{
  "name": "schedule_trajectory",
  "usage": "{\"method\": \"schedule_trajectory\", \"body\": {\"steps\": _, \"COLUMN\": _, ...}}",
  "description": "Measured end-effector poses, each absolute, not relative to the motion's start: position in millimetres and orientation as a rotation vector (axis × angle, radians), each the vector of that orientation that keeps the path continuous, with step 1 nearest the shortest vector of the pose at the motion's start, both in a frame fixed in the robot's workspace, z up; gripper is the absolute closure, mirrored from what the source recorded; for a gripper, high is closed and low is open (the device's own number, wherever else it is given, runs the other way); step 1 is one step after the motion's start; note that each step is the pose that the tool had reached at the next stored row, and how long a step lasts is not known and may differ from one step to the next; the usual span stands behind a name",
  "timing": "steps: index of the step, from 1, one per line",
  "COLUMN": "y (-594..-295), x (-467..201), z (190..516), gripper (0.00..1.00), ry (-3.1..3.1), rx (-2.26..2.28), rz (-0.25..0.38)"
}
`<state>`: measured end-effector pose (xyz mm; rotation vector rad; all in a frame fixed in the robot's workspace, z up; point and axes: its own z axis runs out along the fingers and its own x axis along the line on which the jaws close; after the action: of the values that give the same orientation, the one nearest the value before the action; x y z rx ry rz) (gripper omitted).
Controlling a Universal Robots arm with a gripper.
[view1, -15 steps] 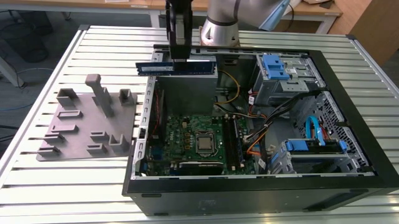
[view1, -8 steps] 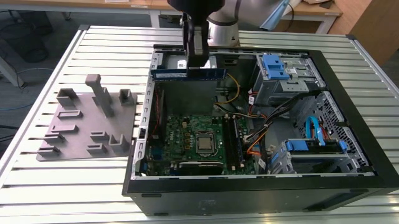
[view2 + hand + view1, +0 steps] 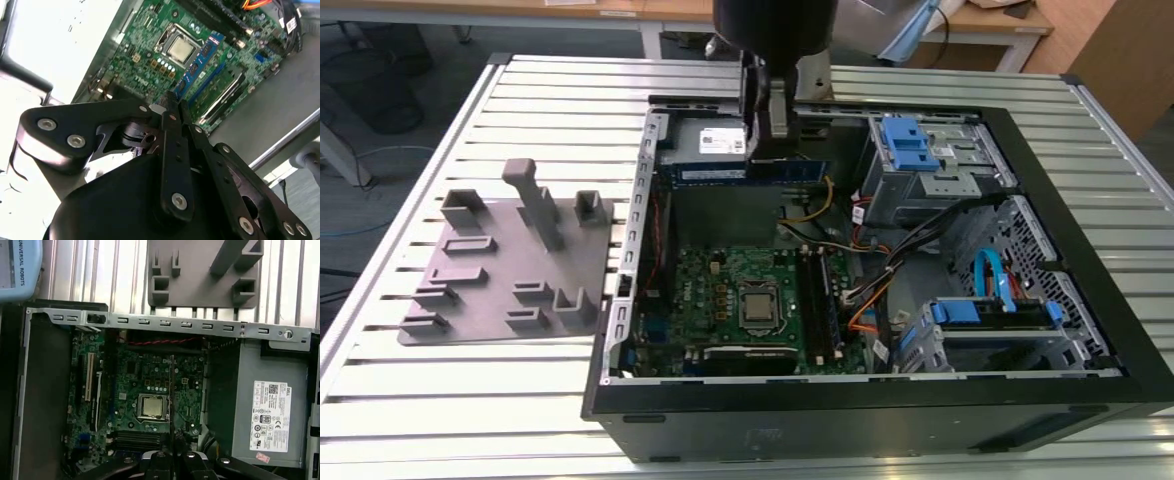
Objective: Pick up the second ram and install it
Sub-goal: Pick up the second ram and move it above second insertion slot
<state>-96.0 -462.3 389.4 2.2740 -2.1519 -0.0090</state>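
Note:
My gripper point(image 3: 771, 145) hangs over the open computer case point(image 3: 620, 300), near its back wall, and is shut on the second ram point(image 3: 744, 172). The ram is a long thin stick with bluish patches, held level above the case floor. In the second wrist view it point(image 3: 201, 59) juts out from the fingertips point(image 3: 172, 107) over the green motherboard point(image 3: 150, 55). In the first wrist view it shows edge-on as a thin dark line point(image 3: 171, 390) just right of the processor socket point(image 3: 152, 406). The long black memory slots point(image 3: 819, 300) lie beside the socket point(image 3: 761, 308), well in front of the gripper.
A grey fixture point(image 3: 507, 260) with upright blocks stands on the slatted table at the exterior view's left of the case. Inside the case are a power supply point(image 3: 270, 405), drive cages with blue clips point(image 3: 907, 140), and loose cables point(image 3: 907, 250) beside the motherboard.

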Motion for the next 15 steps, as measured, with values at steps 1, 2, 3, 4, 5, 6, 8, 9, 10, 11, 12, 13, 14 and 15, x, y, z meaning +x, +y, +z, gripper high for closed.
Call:
{"method": "schedule_trajectory", "body": {"steps": 1, "y": -462, "x": -93, "z": 388, "gripper": 0.86, "ry": -2.152, "rx": 2.274, "rz": -0.009}}
{"method": "schedule_trajectory", "body": {"steps": 2, "y": -462, "x": -91, "z": 386, "gripper": 0.86, "ry": -2.152, "rx": 2.274, "rz": -0.009}}
{"method": "schedule_trajectory", "body": {"steps": 3, "y": -462, "x": -88, "z": 384, "gripper": 0.86, "ry": -2.152, "rx": 2.274, "rz": -0.009}}
{"method": "schedule_trajectory", "body": {"steps": 4, "y": -462, "x": -85, "z": 382, "gripper": 0.86, "ry": -2.152, "rx": 2.274, "rz": -0.009}}
{"method": "schedule_trajectory", "body": {"steps": 5, "y": -462, "x": -83, "z": 380, "gripper": 0.86, "ry": -2.152, "rx": 2.274, "rz": -0.009}}
{"method": "schedule_trajectory", "body": {"steps": 6, "y": -462, "x": -80, "z": 379, "gripper": 0.86, "ry": -2.152, "rx": 2.274, "rz": -0.009}}
{"method": "schedule_trajectory", "body": {"steps": 8, "y": -462, "x": -75, "z": 375, "gripper": 0.86, "ry": -2.152, "rx": 2.274, "rz": -0.009}}
{"method": "schedule_trajectory", "body": {"steps": 9, "y": -462, "x": -73, "z": 373, "gripper": 0.86, "ry": -2.152, "rx": 2.274, "rz": -0.009}}
{"method": "schedule_trajectory", "body": {"steps": 10, "y": -462, "x": -70, "z": 371, "gripper": 0.86, "ry": -2.152, "rx": 2.274, "rz": -0.009}}
{"method": "schedule_trajectory", "body": {"steps": 11, "y": -462, "x": -68, "z": 369, "gripper": 0.86, "ry": -2.152, "rx": 2.274, "rz": -0.009}}
{"method": "schedule_trajectory", "body": {"steps": 12, "y": -462, "x": -65, "z": 368, "gripper": 0.86, "ry": -2.152, "rx": 2.274, "rz": -0.010}}
{"method": "schedule_trajectory", "body": {"steps": 13, "y": -462, "x": -62, "z": 366, "gripper": 0.86, "ry": -2.152, "rx": 2.274, "rz": -0.010}}
{"method": "schedule_trajectory", "body": {"steps": 14, "y": -462, "x": -60, "z": 364, "gripper": 0.86, "ry": -2.152, "rx": 2.274, "rz": -0.010}}
{"method": "schedule_trajectory", "body": {"steps": 15, "y": -462, "x": -57, "z": 362, "gripper": 0.86, "ry": -2.152, "rx": 2.273, "rz": -0.010}}
